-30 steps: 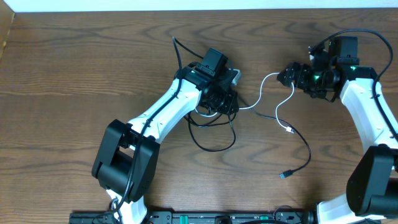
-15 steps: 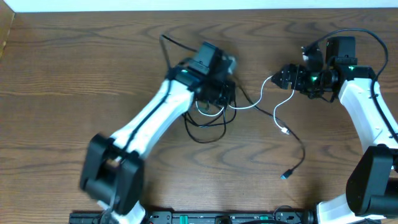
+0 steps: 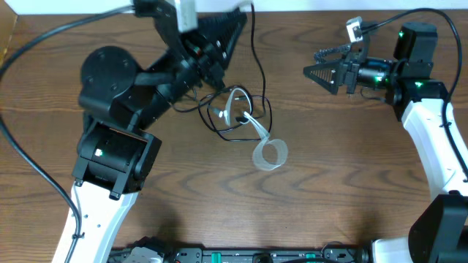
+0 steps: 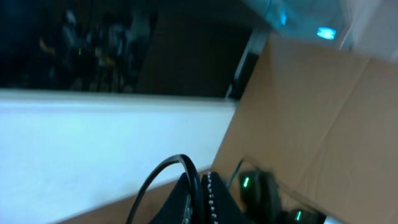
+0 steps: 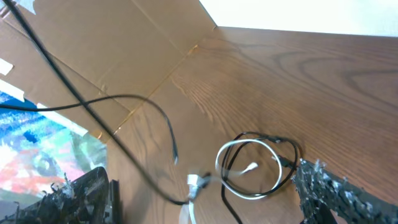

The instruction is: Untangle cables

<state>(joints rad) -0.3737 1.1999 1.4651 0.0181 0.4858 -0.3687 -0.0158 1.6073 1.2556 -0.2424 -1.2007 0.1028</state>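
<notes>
Table point(image 3: 365, 183) wide and bare under both of my arms; a cardboard wall point(image 5: 124, 56) stands beyond the coil as my right gripper point(image 3: 313, 72) looks at it, so that is the edge to mind.

My left arm is up high and my left gripper point(image 4: 202, 198) is clenched, fingers pressed together, with the black cord point(image 5: 258, 134) arcing out right beside the tips. I judge I have that cord pinched, held high so the tangle hangs and loosens under its own weight.

The coil point(image 3: 238, 117) sits below and just ahead of my left gripper, black loop outside, white cord point(image 5: 219, 163) looped inside it. I cannot tell whether the lowest white loop touches the wood, as it is blurred.

My right gripper is spread wide and holds nothing; it is level, facing the coil from well apart, with open table between us and plenty of room to come in. A white plug point(image 5: 194, 182) sticks out on the coil's wall side, the handiest end to take.
</notes>
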